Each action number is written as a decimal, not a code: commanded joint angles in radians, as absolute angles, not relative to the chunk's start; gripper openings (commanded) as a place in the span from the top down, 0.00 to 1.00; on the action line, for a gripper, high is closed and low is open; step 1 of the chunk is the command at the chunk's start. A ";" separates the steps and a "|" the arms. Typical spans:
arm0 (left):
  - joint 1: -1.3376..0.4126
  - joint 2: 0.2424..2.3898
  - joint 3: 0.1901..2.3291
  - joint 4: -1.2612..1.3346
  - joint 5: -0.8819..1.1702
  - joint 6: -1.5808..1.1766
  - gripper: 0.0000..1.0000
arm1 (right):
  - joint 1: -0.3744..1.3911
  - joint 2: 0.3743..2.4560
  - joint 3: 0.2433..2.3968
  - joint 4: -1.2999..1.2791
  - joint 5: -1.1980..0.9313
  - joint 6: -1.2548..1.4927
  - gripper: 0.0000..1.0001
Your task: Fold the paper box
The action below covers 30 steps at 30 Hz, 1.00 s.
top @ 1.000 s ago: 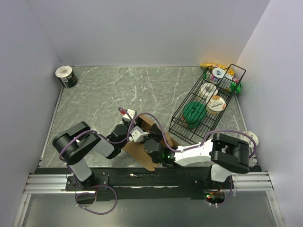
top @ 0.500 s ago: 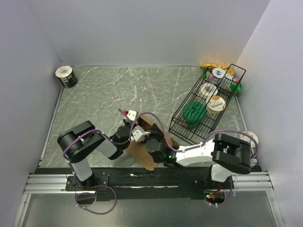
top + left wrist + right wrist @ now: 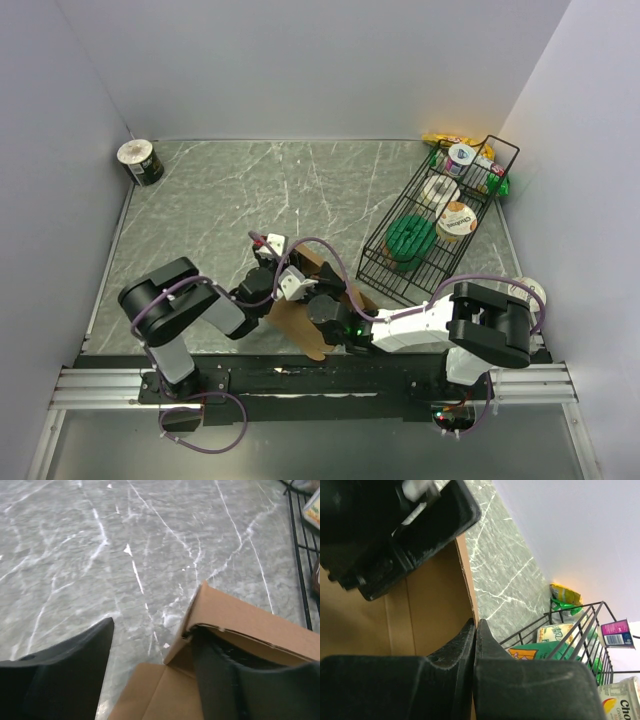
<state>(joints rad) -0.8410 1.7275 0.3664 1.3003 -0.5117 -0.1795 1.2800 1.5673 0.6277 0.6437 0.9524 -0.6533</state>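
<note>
Top external view: I am looking into a small bay closed in by pale, plain walls (image 3: 300, 70), with a grey-green marbled table (image 3: 250, 190), streaked with white veins, filling it from side to side. A black wire basket (image 3: 400, 285) holding tubs and packets lies at an angle along the right side. My left arm (image 3: 180, 305) and right arm (image 3: 470, 325) both reach inward and meet low in the middle. Between them the paper box (image 3: 300, 320), plain brown and only partly formed, sits at the table's near edge, close to the basket's near corner. In the left wrist view, the left end effector (image 3: 152, 635) is spread wide, with a raised corner flap standing between its fingers and not gripped. In the right wrist view, the right end effector (image 3: 475, 627) is pressed together, and a panel's edge runs straight into the seam, so I judge it is pinching the box there. My worries: if the left fingers close off the fold line, they could crush that corner. The thin right-hand pinch could slip or tear the edge. The two end effectors are crowded enough to knock each other. A hard push could slide the box off the near edge or into the basket. A small can (image 3: 138, 160) stands well apart in the far left corner.
</note>
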 commanded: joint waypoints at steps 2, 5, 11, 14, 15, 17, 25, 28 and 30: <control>-0.859 1.592 0.328 1.231 -0.542 -0.202 0.21 | 1.276 1.608 0.612 0.546 0.864 -0.534 1.00; -0.858 1.523 0.313 1.130 -0.523 -0.241 0.11 | 1.275 1.614 0.612 0.554 0.864 -0.540 1.00; -0.857 1.399 0.264 0.964 -0.398 -0.326 0.01 | 1.263 1.612 0.615 0.558 0.858 -0.545 1.00; -0.856 1.332 0.229 0.893 -0.347 -0.388 0.03 | 1.259 1.609 0.614 0.568 0.853 -0.551 1.00; -0.854 1.316 0.221 0.853 -0.336 -0.400 0.03 | 1.258 1.608 0.614 0.572 0.853 -0.552 1.00; -0.853 1.263 0.200 0.822 -0.307 -0.429 0.04 | 1.255 1.606 0.612 0.575 0.848 -0.555 1.00; -0.628 1.071 0.243 0.616 0.028 -0.580 0.02 | 1.255 1.588 0.601 0.577 0.847 -0.554 1.00; -0.543 1.032 0.317 0.568 0.139 -0.642 0.02 | 1.255 1.583 0.598 0.566 0.851 -0.545 1.00; -0.509 1.025 0.348 0.561 0.187 -0.685 0.02 | 1.255 1.578 0.595 0.558 0.853 -0.540 1.00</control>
